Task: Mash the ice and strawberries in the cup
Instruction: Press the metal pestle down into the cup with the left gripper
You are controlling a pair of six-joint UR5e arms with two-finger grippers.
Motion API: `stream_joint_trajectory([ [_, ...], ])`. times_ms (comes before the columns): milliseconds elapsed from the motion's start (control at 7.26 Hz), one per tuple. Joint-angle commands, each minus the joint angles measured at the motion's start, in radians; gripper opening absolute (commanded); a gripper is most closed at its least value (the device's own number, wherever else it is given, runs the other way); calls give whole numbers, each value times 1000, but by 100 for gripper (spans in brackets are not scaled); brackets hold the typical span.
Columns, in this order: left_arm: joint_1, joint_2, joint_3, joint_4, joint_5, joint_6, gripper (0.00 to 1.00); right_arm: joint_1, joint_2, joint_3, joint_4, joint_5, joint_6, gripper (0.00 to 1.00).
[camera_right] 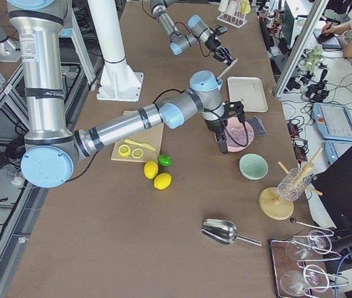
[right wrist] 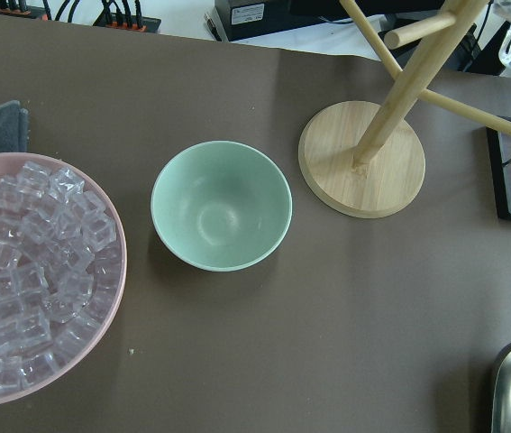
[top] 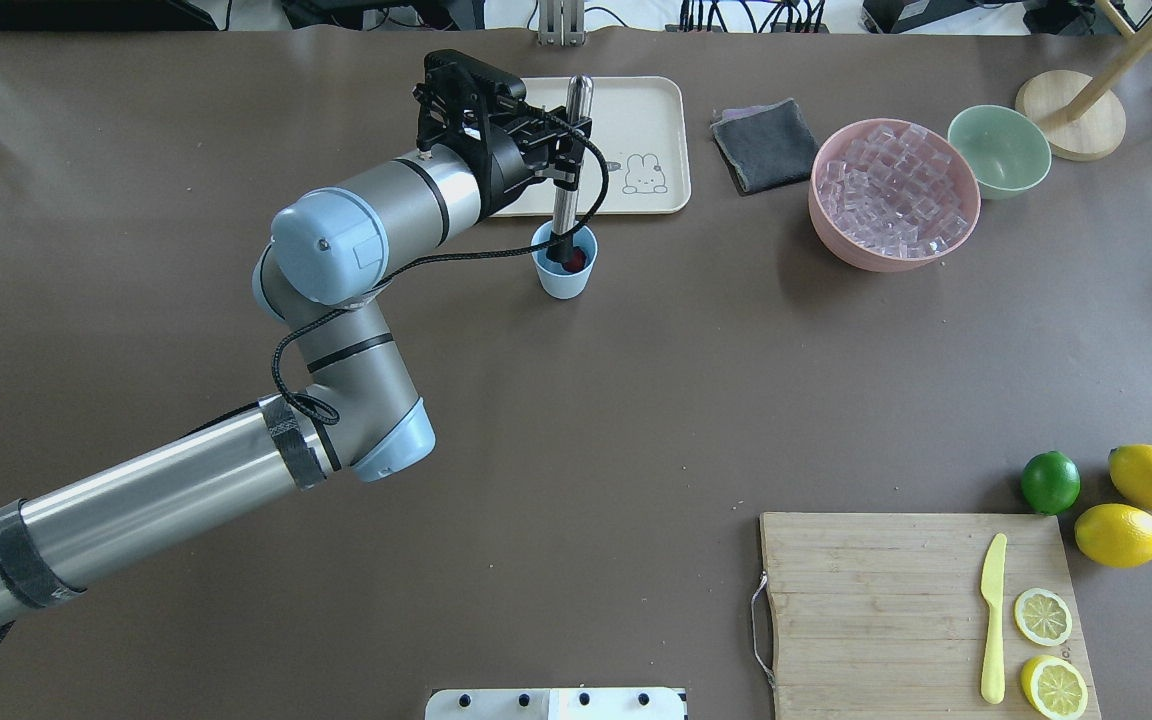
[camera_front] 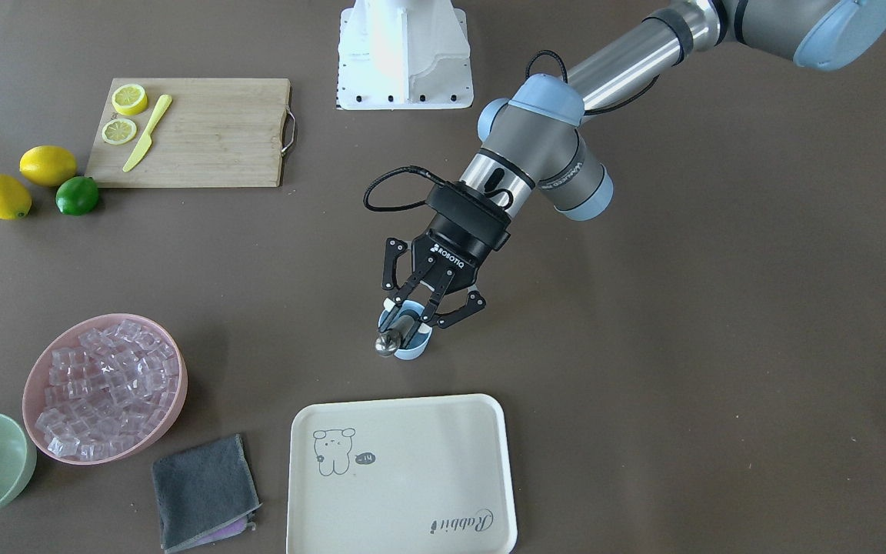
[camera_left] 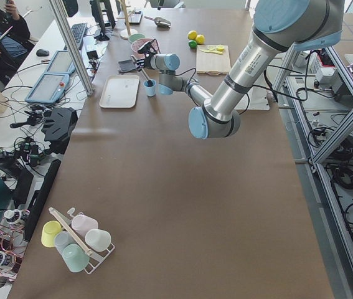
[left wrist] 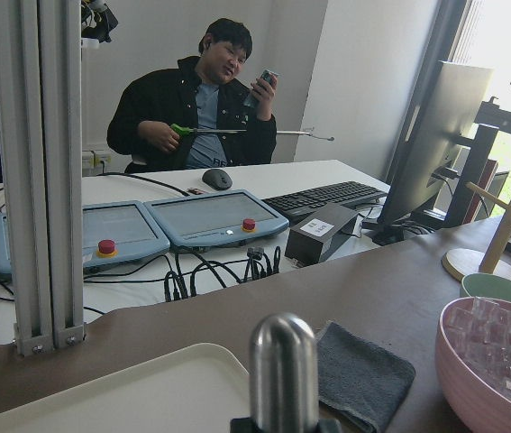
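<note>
The left gripper (top: 566, 168) pinches the shaft of a metal muddler (top: 577, 108) between its jaws and holds it at a slant, probably so that the pressing goes down into the cup (top: 561, 282). The lower end of the tool is inside the cup, on or just beside the red strawberry (top: 579, 261). Whether any ice is in the cup cannot be told; the ice (top: 891, 185) seen lies in the pink bowl (top: 816, 205), well apart. The cup stands free just beside the edge of the tray (top: 651, 105), with bare table on its other sides. Nothing steadies the cup, so a slanted push could tip it. The right gripper (camera_right: 223, 144) hangs over the pink bowl; its jaws are wide open.
</note>
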Motion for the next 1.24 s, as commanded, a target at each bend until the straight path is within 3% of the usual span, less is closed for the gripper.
stream_joint_trajectory([
  [0, 2, -2, 14, 0, 2, -1, 0, -2, -1, 0, 0, 0, 1, 100],
  [826, 4, 4, -19, -29, 1, -5, 0, -2, 8, 6, 2, 2, 1, 100],
  [1102, -102, 6, -73, -18, -126, -56, 0, -2, 13, 9, 3, 0, -4, 100],
])
